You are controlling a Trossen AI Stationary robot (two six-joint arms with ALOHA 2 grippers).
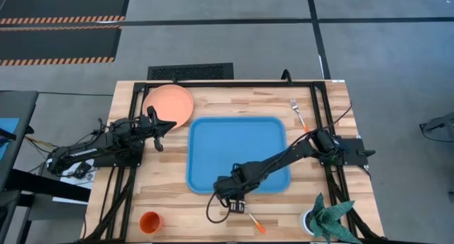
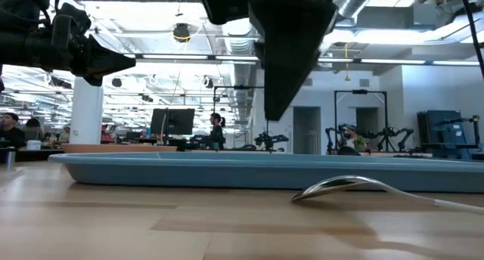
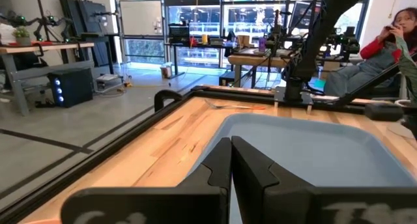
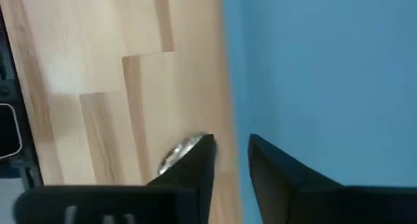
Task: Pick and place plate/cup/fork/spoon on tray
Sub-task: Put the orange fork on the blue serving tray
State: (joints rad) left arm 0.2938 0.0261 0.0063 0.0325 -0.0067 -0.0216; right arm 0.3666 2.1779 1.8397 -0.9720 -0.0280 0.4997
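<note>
The blue tray [image 1: 237, 155] lies in the middle of the table. The plate [image 1: 169, 104] rests flat at the far left and the cup [image 1: 150, 221] stands at the near left. At the far right lies the fork [image 1: 298, 111]. The spoon [image 1: 252, 220] rests bowl up [image 2: 333, 187] on the wood just in front of the tray's near rim. My right gripper [image 4: 231, 142] hangs open above the spoon and the tray's near edge, pointing down, with nothing between its fingers. Over the table's left side, beside the plate, my left gripper [image 3: 231, 142] is held level and shut.
A potted plant [image 1: 323, 219] stands at the near right corner. Dark frame rails [image 1: 319, 102] run along the table's sides and far edge. Beyond the table, people sit in the room [image 3: 384, 48].
</note>
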